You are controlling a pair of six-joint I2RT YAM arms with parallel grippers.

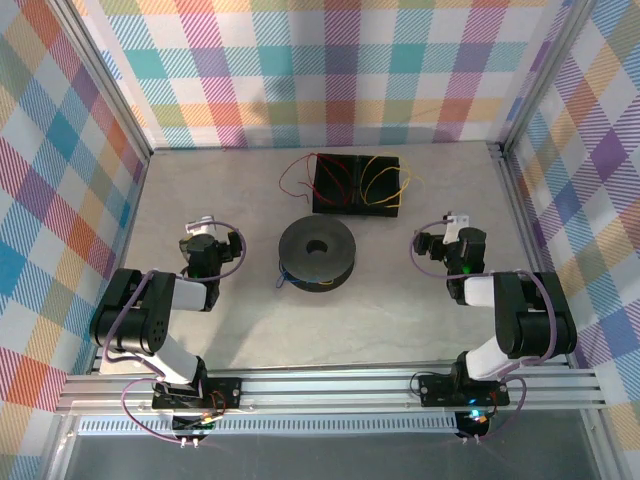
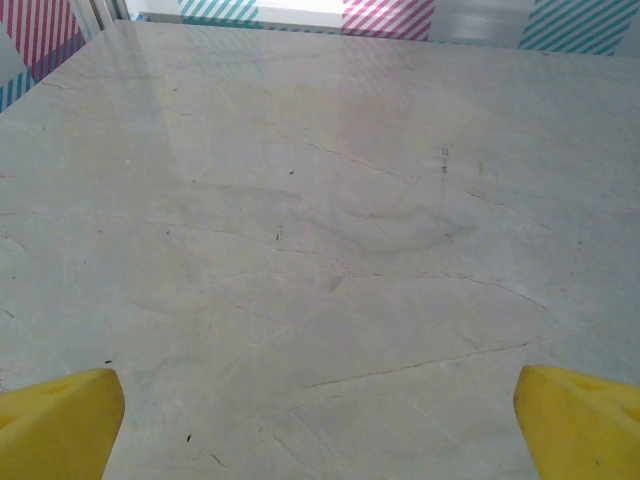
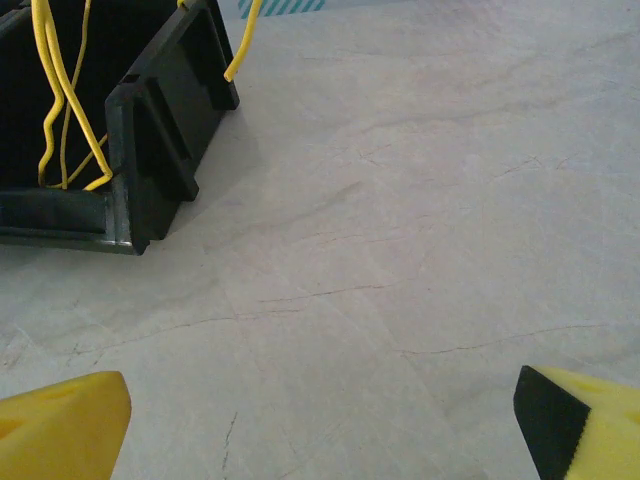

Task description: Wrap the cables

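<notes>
Left end effector (image 1: 203, 226) hangs released over bare surface (image 2: 330, 230), its yellow fingers (image 2: 55, 425) spread wide with nothing between them. On my other side the right end effector (image 1: 456, 224) is just as open and just as empty, low over the surface. Outward from there, the cables (image 1: 350, 178) lie in a black tray (image 1: 355, 207) toward the far wall, roughly midway between the two arms, with the tray's long axis running left to right. The red strands (image 1: 296, 176) loop out over its left end, and the yellow strands (image 1: 388, 180) fill its right end and spill over that edge. My right wrist camera has the tray corner up and to the left, yellow wire draped down inside it. A black spool (image 1: 317, 253) sits on the near side of the tray, close to it, between the two end effectors. I judge the right arm the nearer one: its reach is forward and inward to the yellow strands, while the left has farther to go for the red loop.
</notes>
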